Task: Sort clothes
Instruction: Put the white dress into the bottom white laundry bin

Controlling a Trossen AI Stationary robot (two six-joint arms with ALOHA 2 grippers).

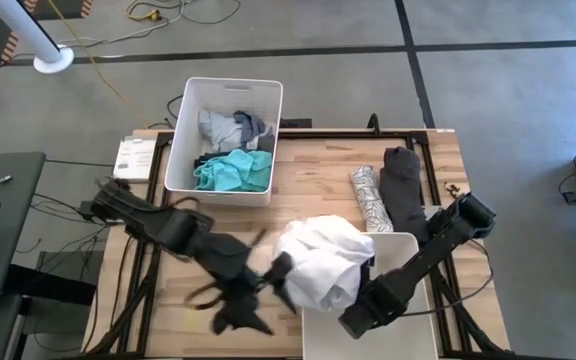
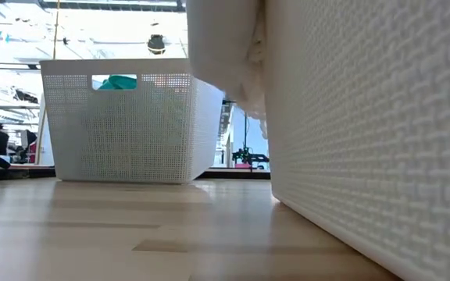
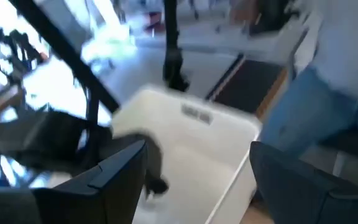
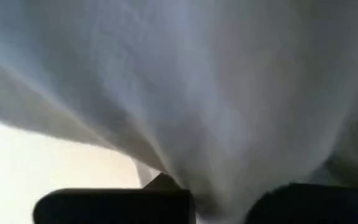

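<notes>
A white garment (image 1: 320, 262) lies bunched over the left rim of the near white bin (image 1: 398, 250). In the low view it hangs (image 2: 225, 47) beside the bin's wall (image 2: 366, 140). My right gripper (image 4: 219, 208) is shut on it, above the bin. My left gripper (image 3: 197, 186) is open with nothing between its fingers. In the high view it is blurred (image 1: 263, 295), just left of the garment, and it points toward the bin. The far bin (image 1: 223, 140) holds grey and teal clothes. My right gripper pinches a bunched part of the white garment (image 4: 210, 174) between its two fingers, coming steeply from above. Cloth fills the wrist view, so one layer or several cannot be told. The garment sags below the fingers and lies over the near bin's left rim (image 1: 308, 300).
A grey-white patterned garment (image 1: 371, 200) and a dark grey one (image 1: 403, 185) lie on the table's right side behind the near bin. A paper (image 1: 133, 157) lies left of the far bin. Beyond the table, a person in jeans (image 3: 309, 112) shows in the left wrist view.
</notes>
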